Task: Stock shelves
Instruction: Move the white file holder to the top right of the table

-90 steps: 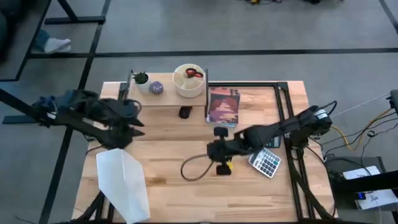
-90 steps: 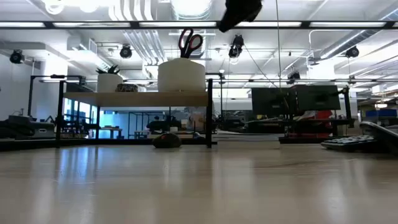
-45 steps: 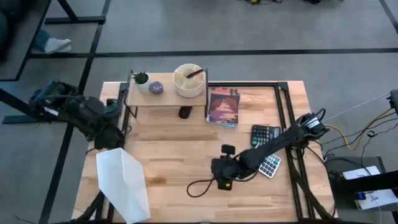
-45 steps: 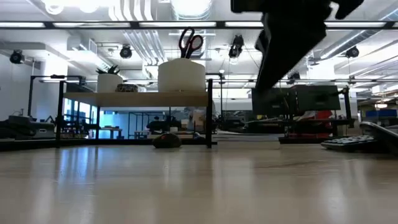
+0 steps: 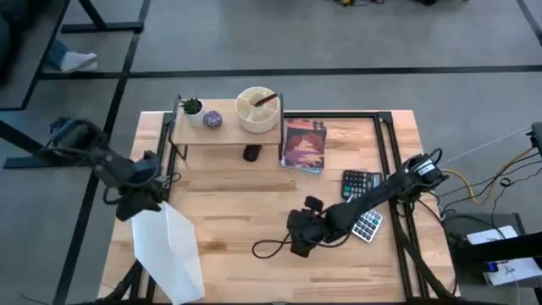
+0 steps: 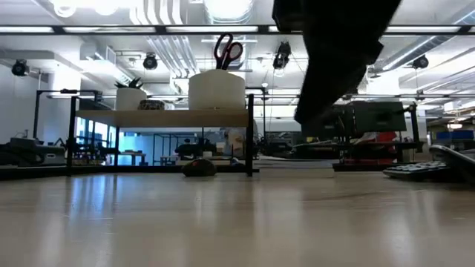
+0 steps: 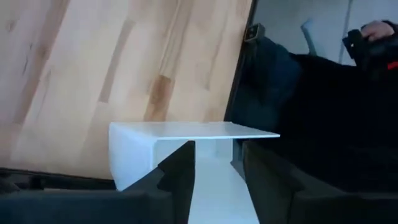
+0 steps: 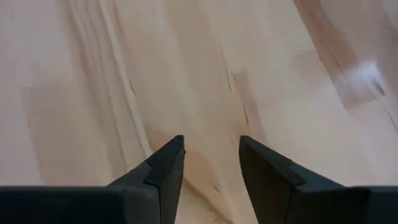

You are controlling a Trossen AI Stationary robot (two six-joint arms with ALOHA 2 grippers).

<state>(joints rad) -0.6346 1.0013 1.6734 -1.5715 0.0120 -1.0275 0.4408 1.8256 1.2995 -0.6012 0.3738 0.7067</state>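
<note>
Wooden planks of a pale colour make the big table (image 5: 237, 212), the largest thing in the scene, and the shelves (image 5: 227, 135) stand at its far edge, toward the left side: one low riser with a light-wood top board on thin black legs. On this board sit a white round container (image 5: 257, 110) with scissors (image 6: 227, 50) inside, a small potted plant (image 5: 192, 107) and a small dark round thing (image 5: 212, 120); a dark mouse-like object (image 5: 251, 153) lies under the board. Next in size is the white angled file holder (image 5: 169, 250) at the near left corner, then a book (image 5: 304, 146) just beside the shelves on the right, then a calculator (image 5: 362, 205) near the right frame. The left gripper (image 7: 214, 165) hangs at the upper edge of the file holder, its fingers spread with the white wall between them, not yet pressed on it. The right gripper (image 8: 210, 162) hovers above bare wood near the middle of the table, its claw also spread and holding nothing. As a judgement, the shelves are stiff and rather light, but loaded, so they should not be pushed; stock should be set down gently on the free part of the board or below it. The book looks rigid and flat, best pinched at its free edge; the holder is thin, smooth plastic, likely slippery, best taken at its rim.
</note>
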